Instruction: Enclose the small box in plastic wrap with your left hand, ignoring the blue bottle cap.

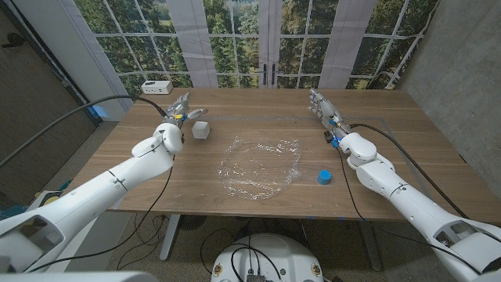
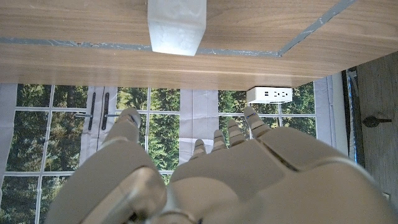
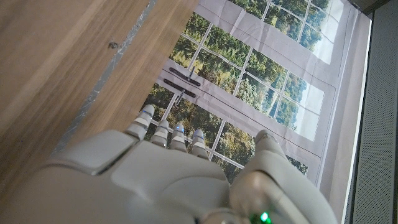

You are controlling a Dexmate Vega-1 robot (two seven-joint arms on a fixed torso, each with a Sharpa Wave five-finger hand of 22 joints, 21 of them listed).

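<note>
A small pale grey box point(image 1: 202, 130) point(image 2: 176, 26) stands on the wooden table, just left of a crumpled sheet of clear plastic wrap point(image 1: 261, 165) spread at the table's middle. My left hand point(image 1: 178, 109) point(image 2: 205, 174) hovers beside the box at its far left, fingers spread, holding nothing. A blue bottle cap point(image 1: 324, 178) lies to the right of the wrap near the front edge. My right hand point(image 1: 324, 108) point(image 3: 180, 180) is at the table's right, fingers extended toward the window, with nothing in it.
A white power strip point(image 1: 157, 87) point(image 2: 269, 94) sits at the table's far left corner. Grey tape lines point(image 2: 311, 28) point(image 3: 102, 78) mark the tabletop. Windows and doors stand behind the table, and cables run along both arms.
</note>
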